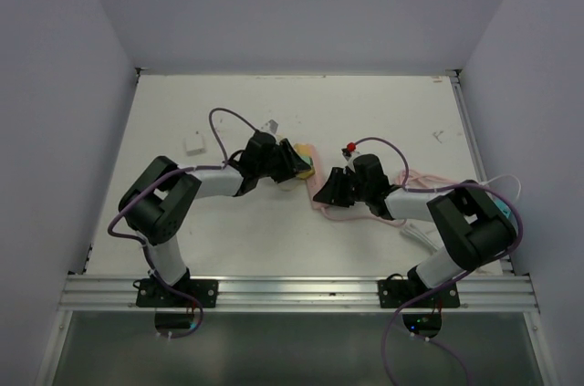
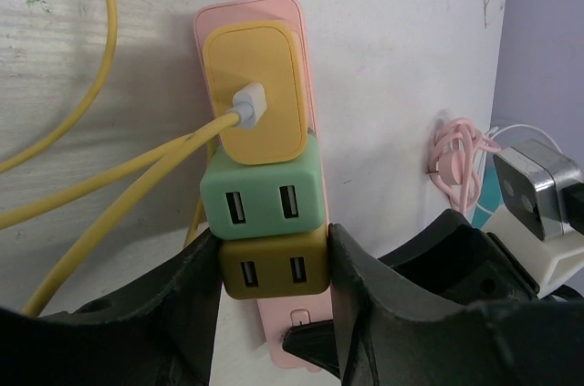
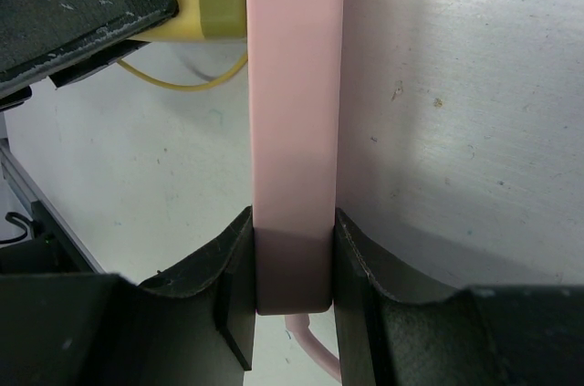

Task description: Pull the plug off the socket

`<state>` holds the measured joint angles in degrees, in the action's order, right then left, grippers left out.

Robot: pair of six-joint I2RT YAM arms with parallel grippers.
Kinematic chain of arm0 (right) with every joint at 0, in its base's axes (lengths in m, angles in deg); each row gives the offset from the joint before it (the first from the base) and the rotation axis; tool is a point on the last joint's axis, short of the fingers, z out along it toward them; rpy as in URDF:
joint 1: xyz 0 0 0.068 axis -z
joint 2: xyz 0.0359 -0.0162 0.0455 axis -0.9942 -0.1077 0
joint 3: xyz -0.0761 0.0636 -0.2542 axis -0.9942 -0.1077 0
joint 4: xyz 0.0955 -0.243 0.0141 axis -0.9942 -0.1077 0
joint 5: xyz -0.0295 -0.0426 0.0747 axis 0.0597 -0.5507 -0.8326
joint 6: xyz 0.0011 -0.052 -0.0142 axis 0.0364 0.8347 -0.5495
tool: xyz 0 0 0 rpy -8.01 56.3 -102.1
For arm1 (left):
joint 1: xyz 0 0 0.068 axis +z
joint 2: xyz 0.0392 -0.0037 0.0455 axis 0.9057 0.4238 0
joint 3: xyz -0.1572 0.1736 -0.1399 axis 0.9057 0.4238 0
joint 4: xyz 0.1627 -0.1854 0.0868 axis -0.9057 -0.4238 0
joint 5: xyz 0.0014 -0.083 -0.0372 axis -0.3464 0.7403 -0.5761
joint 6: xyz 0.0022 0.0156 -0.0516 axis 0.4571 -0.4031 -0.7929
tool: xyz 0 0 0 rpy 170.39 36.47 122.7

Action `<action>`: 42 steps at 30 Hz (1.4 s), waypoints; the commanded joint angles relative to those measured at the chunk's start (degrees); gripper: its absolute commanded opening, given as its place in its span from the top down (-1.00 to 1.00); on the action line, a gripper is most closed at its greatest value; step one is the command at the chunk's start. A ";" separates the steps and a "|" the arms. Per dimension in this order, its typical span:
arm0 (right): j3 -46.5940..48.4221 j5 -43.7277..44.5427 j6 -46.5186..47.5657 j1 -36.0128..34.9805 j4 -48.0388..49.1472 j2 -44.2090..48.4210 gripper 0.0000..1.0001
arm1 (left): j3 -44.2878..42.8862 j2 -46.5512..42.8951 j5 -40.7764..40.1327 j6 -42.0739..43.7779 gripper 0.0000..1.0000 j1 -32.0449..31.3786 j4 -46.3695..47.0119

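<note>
Pink power strip [image 2: 306, 57] is tipped up on its long edge on the white table [image 2: 411, 39], mid-workspace btwn both arms, w/ three chargers in a row along it: yellow charger [image 2: 255, 94] w/ its yellow cable [image 2: 100, 181] at the far end, green charger [image 2: 263, 194] next, olive plug [image 2: 274, 267] nearest my left wrist cam. Left gripper [image 2: 274, 269] is closed onto the olive plug, one finger on each side face; contact looks solid. Right gripper [image 3: 292, 267] is clamped on the strip's bare end, jaws tight vs the socket face and the back, so the socket body is pinned. Progress as I read it: reach + grasp done on both sides, extraction not yet. Olive plug looks fully seated: right wrist cam shows its body flush to the strip, no gap, and it touches the green one. What's left: pull the left arm straight off the strip face while the right holds it down, then confirm prongs are out. Pink cord [image 2: 456, 158] is coiled off to the side, apart from the action; no snag risk I can see.
</note>
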<state>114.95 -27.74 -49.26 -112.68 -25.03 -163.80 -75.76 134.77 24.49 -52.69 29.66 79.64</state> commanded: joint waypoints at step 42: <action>6.31 3.09 4.97 -0.41 -8.08 -10.17 1.00 | 6.51 -7.66 0.31 -1.46 1.00 -1.03 -0.09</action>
<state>124.44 -29.29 -45.98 -113.05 -29.65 -170.73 -69.97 129.85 24.44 -53.81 29.00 79.88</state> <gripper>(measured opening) 0.353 0.487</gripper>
